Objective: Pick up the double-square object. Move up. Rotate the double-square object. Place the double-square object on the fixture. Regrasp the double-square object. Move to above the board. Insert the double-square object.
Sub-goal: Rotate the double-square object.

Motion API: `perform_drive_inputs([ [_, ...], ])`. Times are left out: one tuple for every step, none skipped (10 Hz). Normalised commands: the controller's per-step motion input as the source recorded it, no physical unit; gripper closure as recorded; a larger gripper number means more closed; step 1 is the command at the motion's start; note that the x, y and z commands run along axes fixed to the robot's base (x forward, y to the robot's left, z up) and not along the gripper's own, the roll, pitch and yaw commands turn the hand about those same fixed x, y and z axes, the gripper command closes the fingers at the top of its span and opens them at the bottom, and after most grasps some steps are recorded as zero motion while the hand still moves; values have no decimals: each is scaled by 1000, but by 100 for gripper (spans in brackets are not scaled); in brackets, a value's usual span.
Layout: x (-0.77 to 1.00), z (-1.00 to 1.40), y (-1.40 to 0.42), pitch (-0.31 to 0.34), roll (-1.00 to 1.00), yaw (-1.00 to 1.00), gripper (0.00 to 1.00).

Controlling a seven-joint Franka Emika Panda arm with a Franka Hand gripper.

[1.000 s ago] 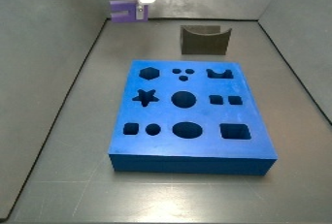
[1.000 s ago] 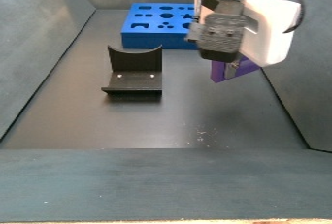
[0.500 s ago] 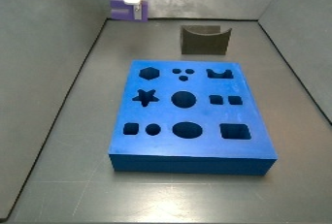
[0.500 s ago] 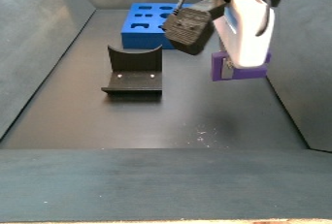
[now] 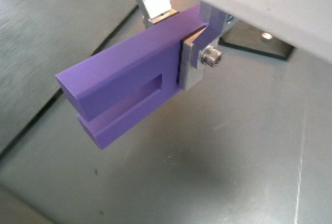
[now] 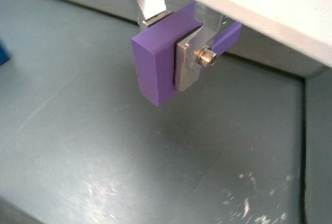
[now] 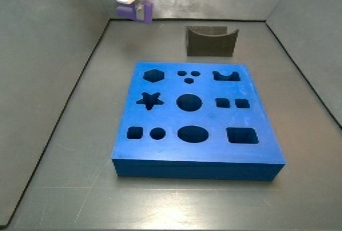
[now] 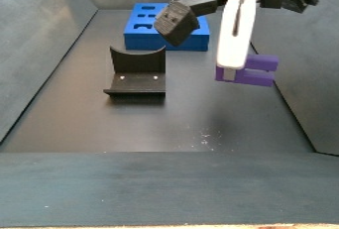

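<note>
- grey tabletop [image 8: 159, 124] walled by slanted metal sides, bare floor around the pieces.
- pincer [image 8: 239, 66] raised off the floor near one side wall, clamped on the double-square object [image 8: 255, 67]; silver fingers [image 5: 197, 51] pinch its flat faces.
- fixture [image 8: 135, 74] standing apart, well clear.
- board [image 7: 195, 121] lying flat mid-floor, cut-outs unfilled, open margin along its edges.

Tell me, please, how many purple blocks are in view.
1. The purple block is clamped in the hand, off the floor, to one side of the fixture and clear of the blue board. No other shows.
</note>
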Motion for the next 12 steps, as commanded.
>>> perform_drive_inputs([
  [-5,-2,17,0,-5,-1000,100],
  [-6,-2,17,0,-6,-1000,100],
  [-6,-2,17,0,-6,-1000,100],
  [-6,-2,17,0,-6,-1000,100],
  [-6,-2,17,0,-7,-1000,100],
  [-6,-2,17,0,-7,-1000,100],
  [-6,-2,17,0,-8,-1000,100],
  [-6,-2,17,0,-9,-1000,100],
  [-7,-2,17,1,-10,-1000,100],
  [-7,-2,17,1,-11,-1000,100],
  [-7,-2,17,1,-13,-1000,100],
  [-7,-2,17,1,-14,-1000,100],
])
